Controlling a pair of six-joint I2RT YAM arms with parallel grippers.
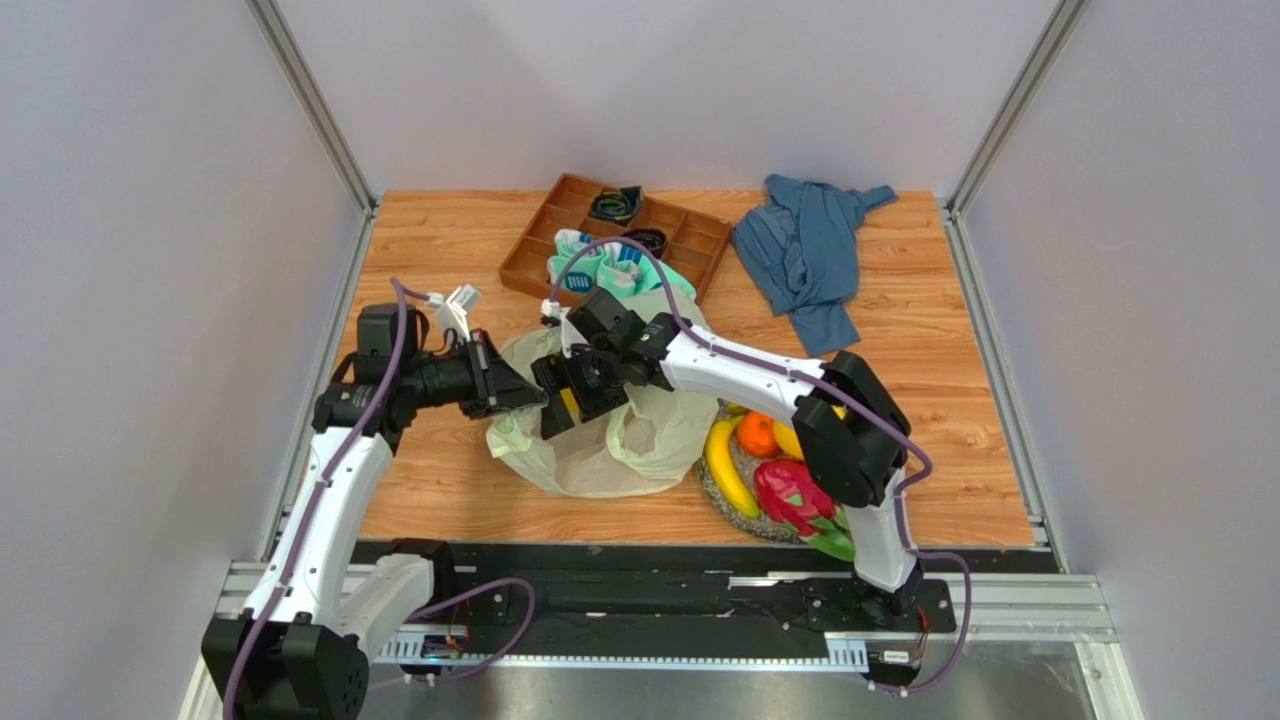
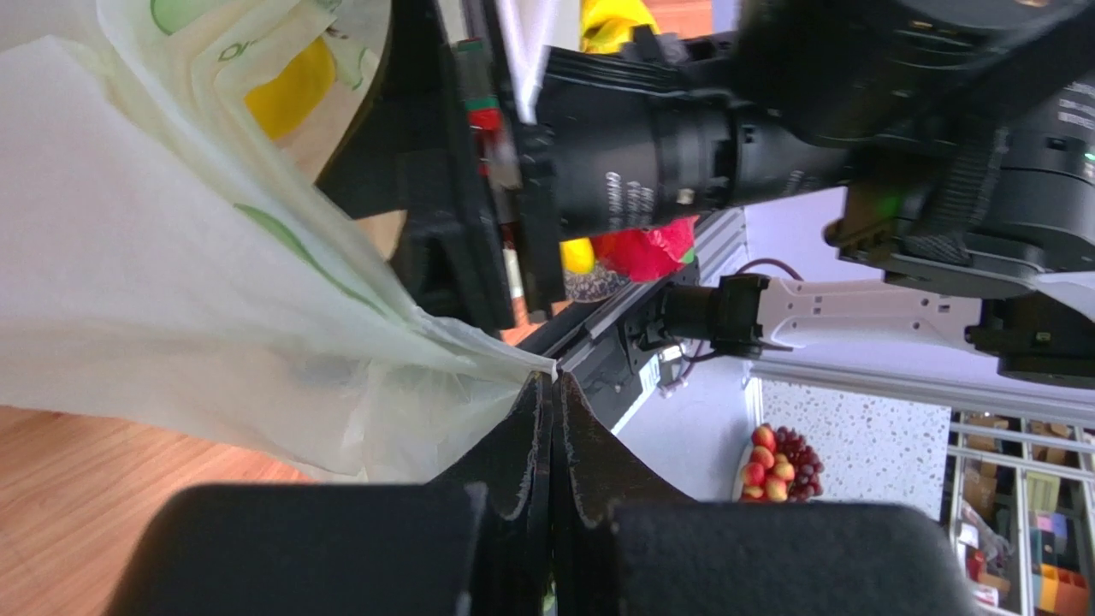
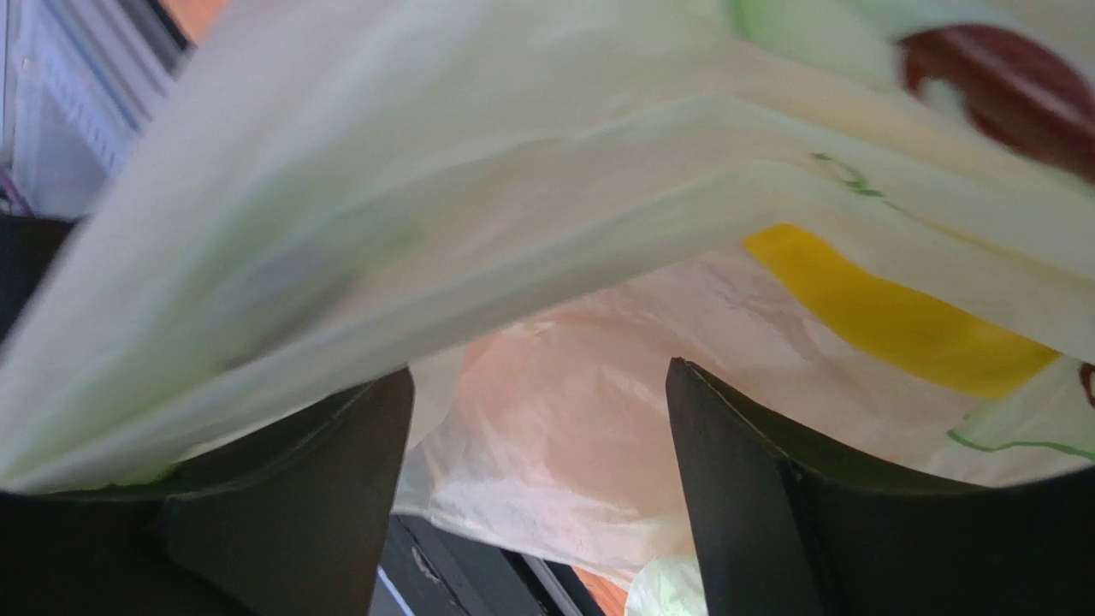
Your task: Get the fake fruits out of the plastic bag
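Observation:
The pale yellow-green plastic bag [image 1: 639, 435] lies crumpled at the table's middle. My left gripper [image 1: 526, 396] is shut on the bag's edge; in the left wrist view the film [image 2: 193, 295] runs into the closed tips [image 2: 554, 375]. My right gripper [image 1: 567, 399] reaches into the bag's mouth from the right, jaws open. In the right wrist view its fingers [image 3: 321, 475] stand apart with bag film [image 3: 566, 385] and a yellow fruit beyond them. Outside the bag, fake fruits rest on a woven plate: a yellow banana [image 1: 727, 465], an orange [image 1: 756, 435] and a pink dragon fruit [image 1: 792, 495]. A yellow fruit shows inside the bag.
A brown compartment tray [image 1: 538, 252] sits at the back with dark cables [image 1: 616, 203]. Teal-white rolled socks [image 1: 609, 267] lie beside it. A blue cloth garment [image 1: 812, 248] is at the back right. The woven plate [image 1: 724, 510] sits by the right arm's base.

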